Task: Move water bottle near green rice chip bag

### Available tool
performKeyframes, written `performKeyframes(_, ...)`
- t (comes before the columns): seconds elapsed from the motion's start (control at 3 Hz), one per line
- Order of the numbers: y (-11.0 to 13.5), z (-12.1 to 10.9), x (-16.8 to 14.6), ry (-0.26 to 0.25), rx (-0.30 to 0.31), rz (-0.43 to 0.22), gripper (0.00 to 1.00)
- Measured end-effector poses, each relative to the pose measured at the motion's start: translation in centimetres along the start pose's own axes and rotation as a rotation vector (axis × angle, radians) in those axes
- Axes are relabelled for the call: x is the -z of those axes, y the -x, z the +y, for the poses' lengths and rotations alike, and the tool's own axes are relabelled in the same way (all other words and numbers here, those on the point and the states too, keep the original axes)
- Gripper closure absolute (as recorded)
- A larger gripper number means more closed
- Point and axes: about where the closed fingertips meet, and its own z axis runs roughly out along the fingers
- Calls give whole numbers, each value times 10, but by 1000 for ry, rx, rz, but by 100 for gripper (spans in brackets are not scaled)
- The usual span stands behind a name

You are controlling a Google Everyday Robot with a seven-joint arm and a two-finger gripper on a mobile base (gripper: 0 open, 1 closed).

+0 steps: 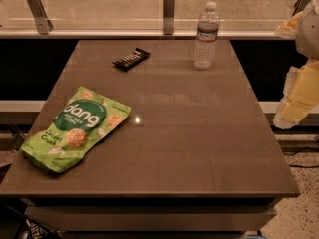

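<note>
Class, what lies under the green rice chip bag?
The brown table; the green rice chip bag lies flat on it, hiding whatever is beneath. The gripper hangs beyond the table's right edge.

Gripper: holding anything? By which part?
Nothing held. The gripper hangs beyond the table, off its right edge; the water bottle stands alone at the back.

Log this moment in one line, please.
water bottle upright, far right; green rice chip bag near left; hand right of table
</note>
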Motion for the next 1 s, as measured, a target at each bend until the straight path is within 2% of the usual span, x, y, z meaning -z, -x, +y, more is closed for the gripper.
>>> performKeyframes(0.67,2,-3,3,-6,-14,-16,0)
performKeyframes(1.0,6,-14,5,-13,-51,-51,0)
